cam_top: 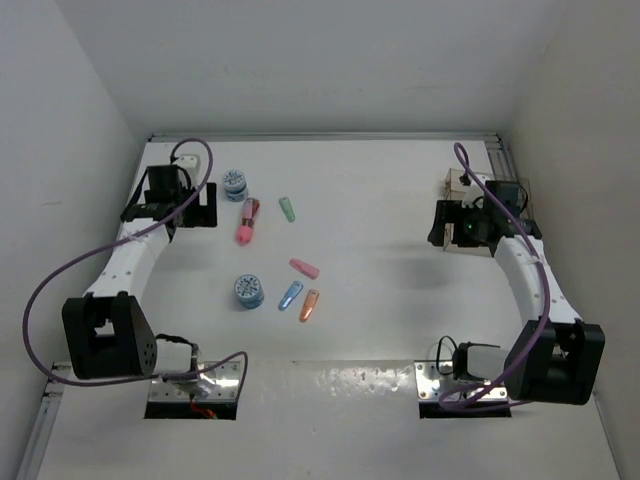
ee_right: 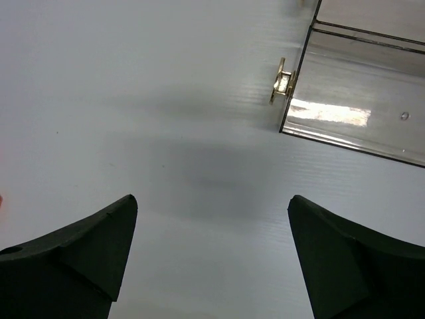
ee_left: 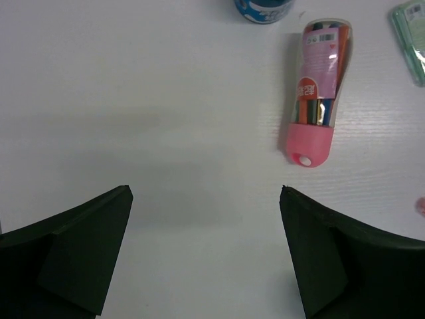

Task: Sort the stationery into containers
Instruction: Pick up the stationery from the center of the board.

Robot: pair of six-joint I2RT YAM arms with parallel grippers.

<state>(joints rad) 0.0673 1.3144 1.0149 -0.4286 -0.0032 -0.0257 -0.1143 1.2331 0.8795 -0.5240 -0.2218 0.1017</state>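
Nothing is sorted yet: my left gripper and right gripper hang spread and empty, the pink marker, rolls and capsules lie loose on the table, and the clear box beside my right shows nothing inside.

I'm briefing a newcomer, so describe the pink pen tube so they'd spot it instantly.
On the white table, find the farther blue-and-white roll, left of centre. On its near side lies the pen tube: clear, pink-capped, longer than the small capsules.

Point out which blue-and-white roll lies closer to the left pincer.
The far roll, just beyond the pink stick, right beside the left pincer; the other roll sits farther off, by the blue capsule.
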